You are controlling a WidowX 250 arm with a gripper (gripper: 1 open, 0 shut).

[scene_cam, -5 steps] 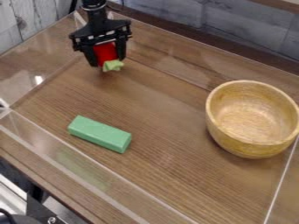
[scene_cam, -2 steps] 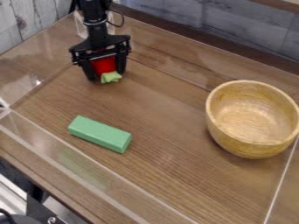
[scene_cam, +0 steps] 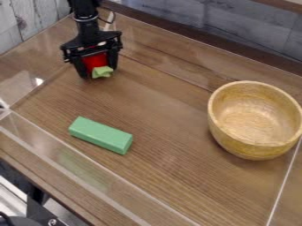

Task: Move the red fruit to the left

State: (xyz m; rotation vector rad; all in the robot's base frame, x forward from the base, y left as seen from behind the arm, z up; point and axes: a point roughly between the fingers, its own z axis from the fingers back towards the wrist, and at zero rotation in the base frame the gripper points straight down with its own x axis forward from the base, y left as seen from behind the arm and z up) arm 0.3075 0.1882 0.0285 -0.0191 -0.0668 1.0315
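Leftward in the view, by a small step, is where the black hand (scene_cam: pixel 94 55) has gone since the earlier frame, and the red fruit (scene_cam: pixel 94 63) has gone with it. Both sit near the top left of the bench (scene_cam: pixel 165 112). The fingers come down on either side of the fruit, close in against its red body, and look clamped on it, though at this size I cannot be certain how firmly. The fruit lies between and just below the fingers, its pale green leafy end poking out on the near side, towards the camera. Whether its underside touches the wood I cannot tell.

It should handle as a light thing, most likely hollow or firm plastic, in no great danger of bruising. The rounded skin may be slippery, so a hold across the fattest part of the red body is best; the leafy end, narrow and uneven, would make a poor grip and could let it twist or roll out. A moderate squeeze ought to do.

Farther out from the hand, nearer the camera, lies the green block (scene_cam: pixel 101 135), and well off across the bench is the wooden bowl (scene_cam: pixel 253 120), both apart from the fruit.
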